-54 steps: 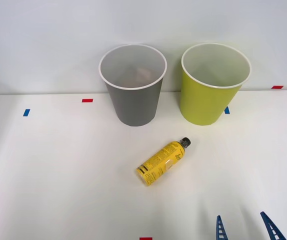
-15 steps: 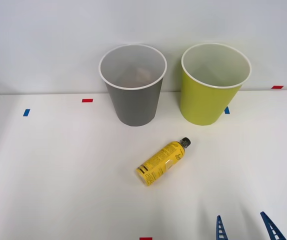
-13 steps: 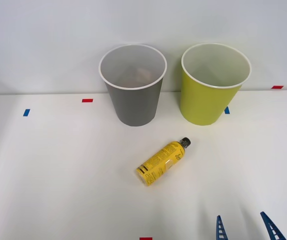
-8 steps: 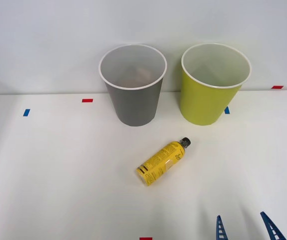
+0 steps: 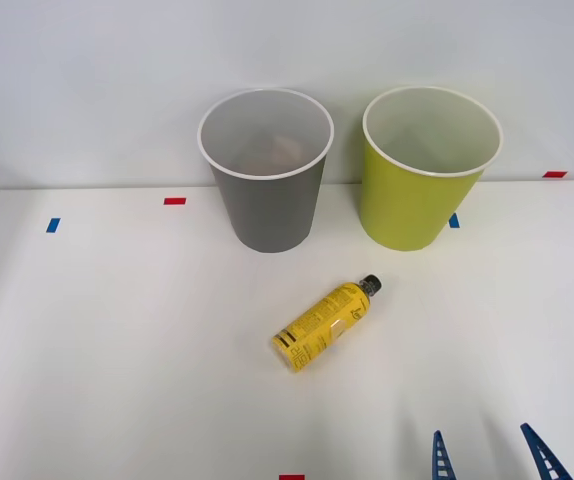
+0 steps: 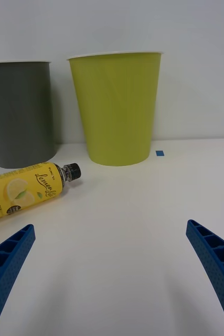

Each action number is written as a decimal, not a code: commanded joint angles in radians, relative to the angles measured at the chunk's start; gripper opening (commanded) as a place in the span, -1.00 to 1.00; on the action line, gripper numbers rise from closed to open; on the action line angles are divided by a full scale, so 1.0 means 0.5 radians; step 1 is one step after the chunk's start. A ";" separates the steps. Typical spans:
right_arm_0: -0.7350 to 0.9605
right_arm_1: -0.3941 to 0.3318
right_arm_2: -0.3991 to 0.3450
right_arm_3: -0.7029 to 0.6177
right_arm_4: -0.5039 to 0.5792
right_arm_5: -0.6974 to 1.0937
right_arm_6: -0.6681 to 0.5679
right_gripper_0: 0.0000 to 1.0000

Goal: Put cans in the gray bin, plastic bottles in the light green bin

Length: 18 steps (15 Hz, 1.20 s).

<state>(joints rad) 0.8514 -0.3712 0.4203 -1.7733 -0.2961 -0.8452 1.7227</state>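
A small yellow plastic bottle (image 5: 324,324) with a black cap lies on its side mid-table, cap pointing toward the light green bin (image 5: 422,190). The same bottle (image 6: 25,191) shows in the wrist view in front of the gray bin (image 6: 18,123) and beside the light green bin (image 6: 117,113). The gray bin (image 5: 269,195) stands upright at the back, left of the green one. No cans are in sight. My right gripper (image 5: 488,458) sits at the table's near right edge, open and empty, well short of the bottle. Its blue ribbed fingers (image 6: 215,262) stand wide apart.
The white table (image 5: 117,340) carries small red tape marks (image 5: 174,201) and blue tape marks (image 5: 53,225) near its edges. A pale wall rises right behind the bins. Open tabletop lies between my gripper and the bottle.
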 commanded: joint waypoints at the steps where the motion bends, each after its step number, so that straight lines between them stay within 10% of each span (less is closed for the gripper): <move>1: -0.028 -0.006 -0.012 0.095 0.003 0.012 0.000 1.00; 18: -0.071 -0.282 -0.337 -0.853 -0.430 1.497 -0.025 1.00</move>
<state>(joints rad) 0.8338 -0.5075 0.2542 -2.1947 -0.5103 -0.1141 1.7115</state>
